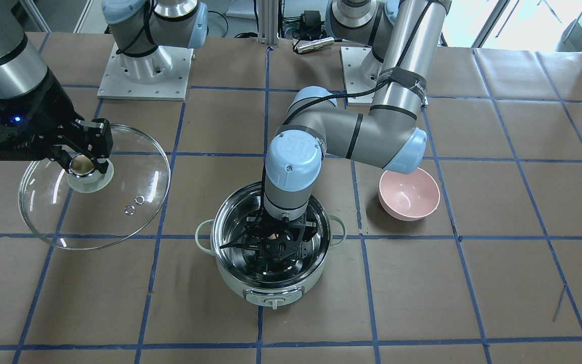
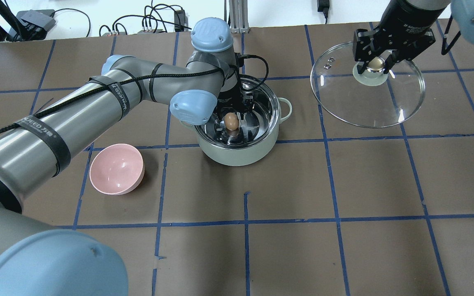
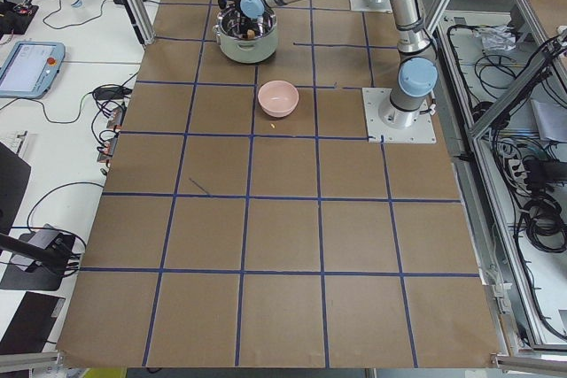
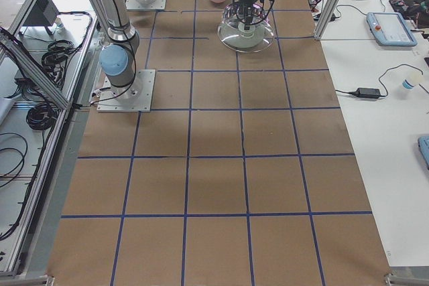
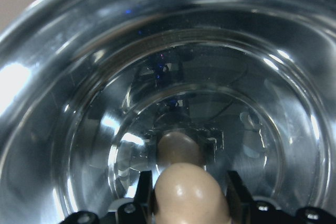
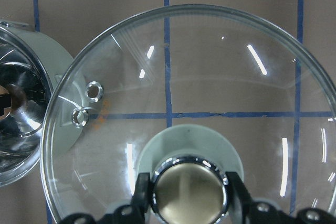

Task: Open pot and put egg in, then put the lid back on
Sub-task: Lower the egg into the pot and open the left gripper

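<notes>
Well, from where I stood the pot (image 2: 241, 154) sat open on the brown, blue-taped surface (image 2: 344, 246), roughly in the middle, with its shiny steel inside showing and its front control knob (image 1: 274, 302) turned away from the robot. The left arm reached down into it, and the left end effector (image 5: 190, 195) was well below the rim, its two fingers opening around the egg (image 2: 231, 121), one on each side. So the egg was inside the pot's walls and being let go; the tan oval threw a clear reflection on the steel floor beneath it, and I could not tell whether it touched that floor or hung just above it. Off to the robot's right, well apart from the pot, the right end effector (image 2: 376, 63) was clamped on the round beige-gold knob (image 6: 189, 190) of the lid (image 2: 368, 102), a finger on either side of it. The clear glass lid hung tilted from that grip, its two small metal vent holes (image 6: 86, 103) on the side nearest the pot. Whether its low edge met the surface I could not make out. On the robot's left of the pot, apart from it, a pink bowl (image 2: 115, 170) stood on the surface with its opening upward and slightly tipped.
</notes>
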`<state>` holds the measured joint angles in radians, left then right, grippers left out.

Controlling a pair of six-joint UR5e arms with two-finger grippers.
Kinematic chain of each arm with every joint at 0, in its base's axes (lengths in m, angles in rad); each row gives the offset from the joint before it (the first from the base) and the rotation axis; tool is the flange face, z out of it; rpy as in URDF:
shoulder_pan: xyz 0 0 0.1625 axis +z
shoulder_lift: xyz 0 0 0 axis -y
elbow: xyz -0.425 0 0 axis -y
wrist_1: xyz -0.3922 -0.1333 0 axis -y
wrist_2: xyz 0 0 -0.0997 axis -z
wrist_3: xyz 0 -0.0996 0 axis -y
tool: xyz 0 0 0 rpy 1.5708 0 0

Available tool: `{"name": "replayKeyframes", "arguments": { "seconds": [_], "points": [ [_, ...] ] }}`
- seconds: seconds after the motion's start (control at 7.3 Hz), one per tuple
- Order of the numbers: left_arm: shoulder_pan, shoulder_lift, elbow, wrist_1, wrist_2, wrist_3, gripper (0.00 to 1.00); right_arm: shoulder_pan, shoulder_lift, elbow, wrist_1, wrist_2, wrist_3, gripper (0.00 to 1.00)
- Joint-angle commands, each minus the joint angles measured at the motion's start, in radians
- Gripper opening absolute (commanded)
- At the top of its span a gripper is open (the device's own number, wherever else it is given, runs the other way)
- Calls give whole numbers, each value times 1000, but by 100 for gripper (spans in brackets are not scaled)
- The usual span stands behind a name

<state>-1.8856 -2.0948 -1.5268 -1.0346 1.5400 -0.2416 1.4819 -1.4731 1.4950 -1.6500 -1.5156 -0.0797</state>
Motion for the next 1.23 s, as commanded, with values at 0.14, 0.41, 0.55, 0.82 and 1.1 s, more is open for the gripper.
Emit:
{"name": "replayKeyframes", "arguments": {
  "seconds": [0.14, 0.41, 0.55, 0.82, 1.1],
  "points": [
    [-1, 141, 14, -115, 2, 28, 85, 1, 1, 1, -2, -2, 1, 34],
    [11, 279, 22, -282, 2, 48, 87, 15, -3, 5, -2, 2, 15, 34],
    [23, 335, 20, -356, 2, 48, 87, 23, -4, 2, -10, 5, 20, 34],
    [51, 442, -1, -493, 9, 50, 89, 119, 17, -7, -71, 15, 171, 33],
    [82, 518, -32, -610, 28, 50, 92, 268, 103, -31, -183, 14, 379, 34]
  ]
}}
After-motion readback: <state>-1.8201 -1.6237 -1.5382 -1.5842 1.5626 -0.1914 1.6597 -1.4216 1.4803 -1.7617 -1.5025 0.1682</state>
